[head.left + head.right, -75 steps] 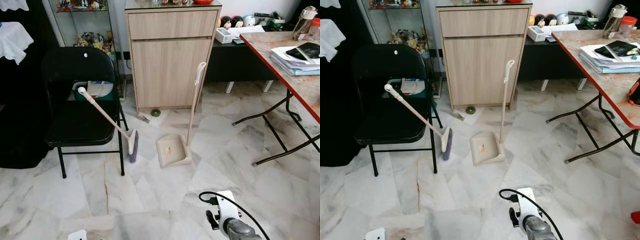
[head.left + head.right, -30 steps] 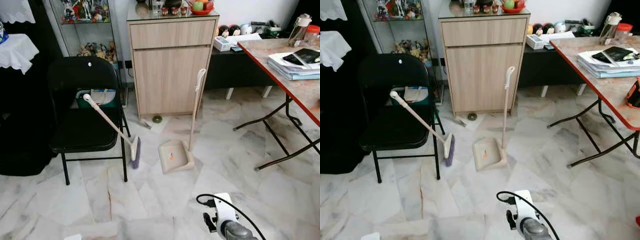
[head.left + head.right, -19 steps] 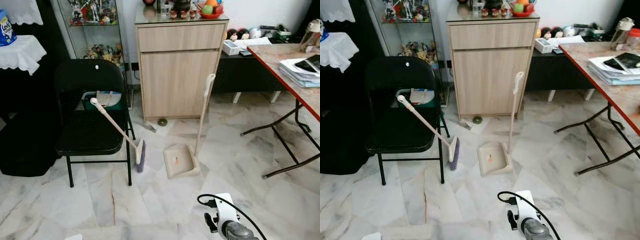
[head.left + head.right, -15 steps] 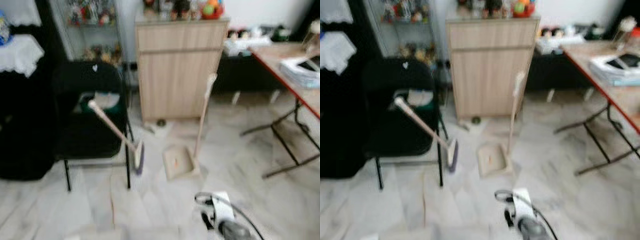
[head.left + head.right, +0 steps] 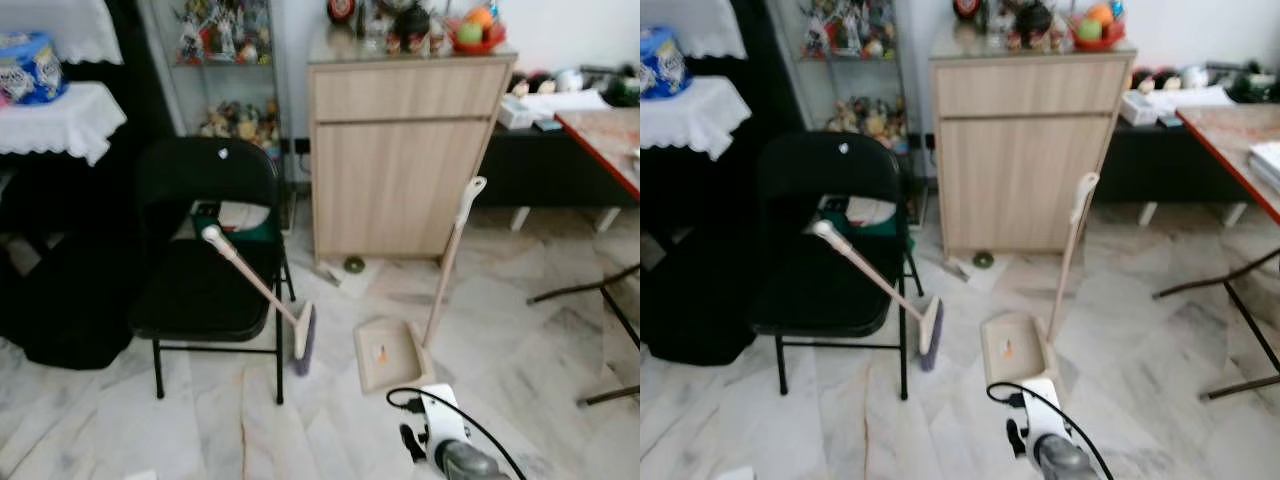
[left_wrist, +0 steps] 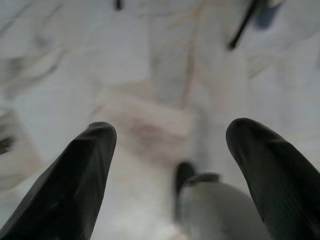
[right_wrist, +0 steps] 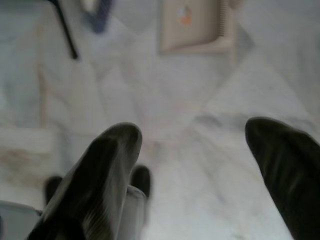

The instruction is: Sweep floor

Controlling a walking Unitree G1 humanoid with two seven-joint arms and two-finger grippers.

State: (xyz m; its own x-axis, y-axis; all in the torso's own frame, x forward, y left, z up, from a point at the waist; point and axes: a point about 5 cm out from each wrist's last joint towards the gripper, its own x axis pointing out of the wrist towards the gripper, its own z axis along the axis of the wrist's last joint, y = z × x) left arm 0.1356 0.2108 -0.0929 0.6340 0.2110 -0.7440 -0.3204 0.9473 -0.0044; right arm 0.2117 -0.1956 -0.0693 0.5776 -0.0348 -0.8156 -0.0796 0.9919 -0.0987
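Leaning on chair (image 5: 205, 290) — broom (image 5: 262, 297), dustpan (image 5: 392, 352) beside, both pincers (image 6: 170, 165) (image 7: 192, 165) spread, blurred.

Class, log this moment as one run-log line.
phase: approach | broom: leaning on chair | dustpan: on floor | left gripper: open | right gripper: open

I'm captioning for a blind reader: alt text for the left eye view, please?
A broom leans against a black folding chair on a marble floor, beside an upright dustpan before a wooden cabinet.
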